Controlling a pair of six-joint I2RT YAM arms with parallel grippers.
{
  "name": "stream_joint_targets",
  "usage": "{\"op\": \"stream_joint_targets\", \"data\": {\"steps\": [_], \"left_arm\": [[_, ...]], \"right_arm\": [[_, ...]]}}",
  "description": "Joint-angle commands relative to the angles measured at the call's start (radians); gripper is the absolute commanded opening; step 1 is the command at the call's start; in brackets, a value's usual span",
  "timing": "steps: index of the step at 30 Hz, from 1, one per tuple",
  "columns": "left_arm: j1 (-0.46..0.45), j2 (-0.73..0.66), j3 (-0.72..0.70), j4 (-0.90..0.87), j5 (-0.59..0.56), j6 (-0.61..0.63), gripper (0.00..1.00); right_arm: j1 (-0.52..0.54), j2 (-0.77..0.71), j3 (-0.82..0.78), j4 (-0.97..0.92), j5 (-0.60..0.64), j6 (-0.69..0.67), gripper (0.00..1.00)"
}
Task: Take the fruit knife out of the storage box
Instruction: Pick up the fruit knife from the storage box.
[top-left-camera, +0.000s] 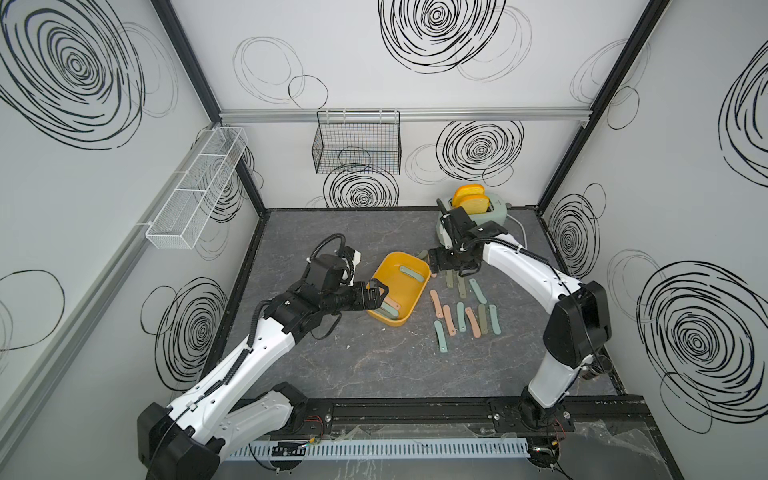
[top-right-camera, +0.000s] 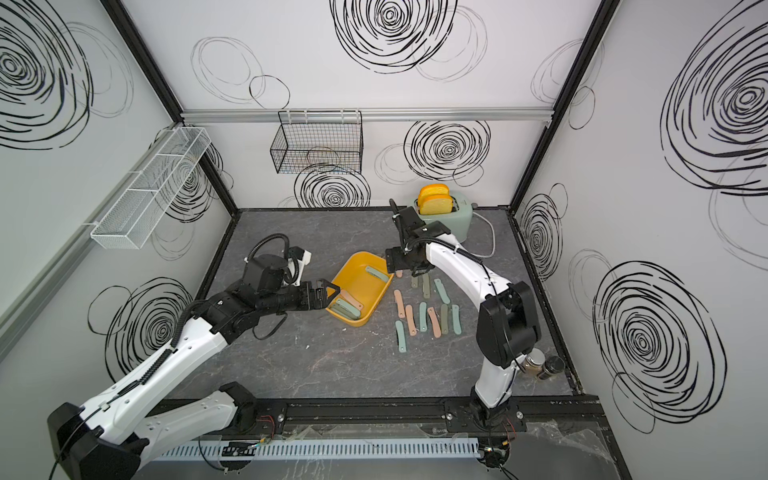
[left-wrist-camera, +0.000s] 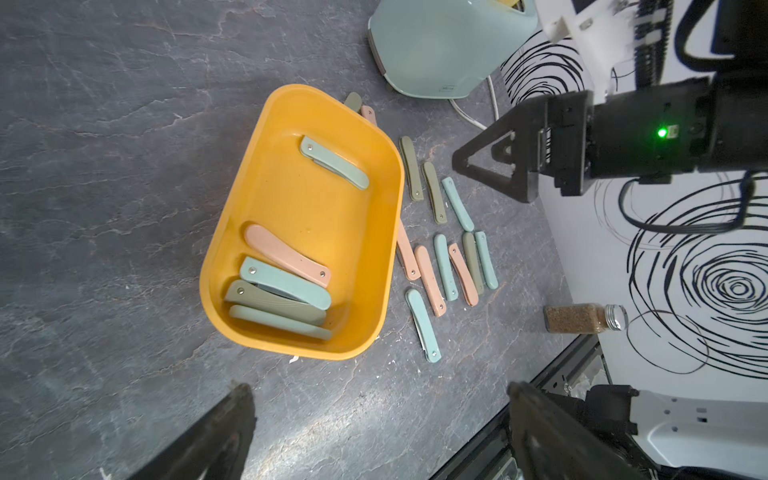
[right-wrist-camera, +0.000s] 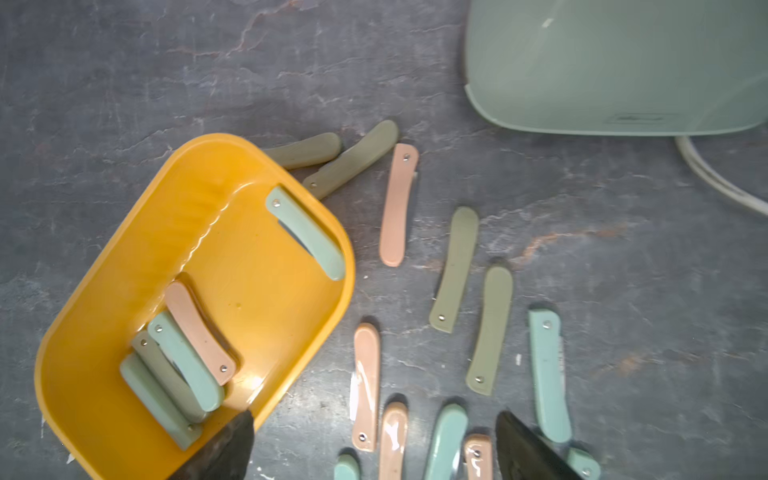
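Right now the left claw (top-left-camera: 376, 293), jaws apart and empty, hangs over the storage box's (top-left-camera: 409, 308) near end, closest to the stacked fruit knives (left-wrist-camera: 282, 291) lying crosswise beneath.

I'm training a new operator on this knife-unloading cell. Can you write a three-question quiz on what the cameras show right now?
1. How many folded fruit knives lie inside the storage box?
2. True or false: the right gripper is carrying a knife.
3. Which appliance stands at the back of the table behind the right arm: A) a kettle, B) a toaster, C) a blender?

Key
1. Five: a lone teal knife near one end, and a pink knife stacked with three green and teal ones at the other end.
2. False: its jaws stand open and empty above the knives already on the table.
3. B, with two slices in its slots.
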Motion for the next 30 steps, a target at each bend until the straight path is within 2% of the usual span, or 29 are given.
{"op": "stream_joint_targets", "data": {"steps": [1, 10, 16, 22, 30], "left_arm": [[0.028, -0.050, -0.029, -0.033, 0.007, 0.004, 0.98], [0.066, -0.195, -0.111, -0.125, -0.018, -0.022, 0.98], [0.079, -0.269, -0.142, -0.176, -0.034, -0.039, 0.98], [0.087, -0.300, -0.150, -0.212, -0.049, -0.045, 0.98], [0.091, -0.327, -0.165, -0.235, -0.059, -0.052, 0.98]], "right_arm": [[0.058, 0.073, 0.071, -0.011, 0.002, 0.011, 0.95], [0.205, 0.307, 0.266, -0.028, 0.036, -0.039, 0.93], [0.255, 0.426, 0.365, -0.047, 0.046, -0.070, 0.74], [0.278, 0.484, 0.387, -0.040, 0.039, -0.087, 0.55], [0.298, 0.525, 0.375, -0.026, 0.021, -0.089, 0.48]]}}
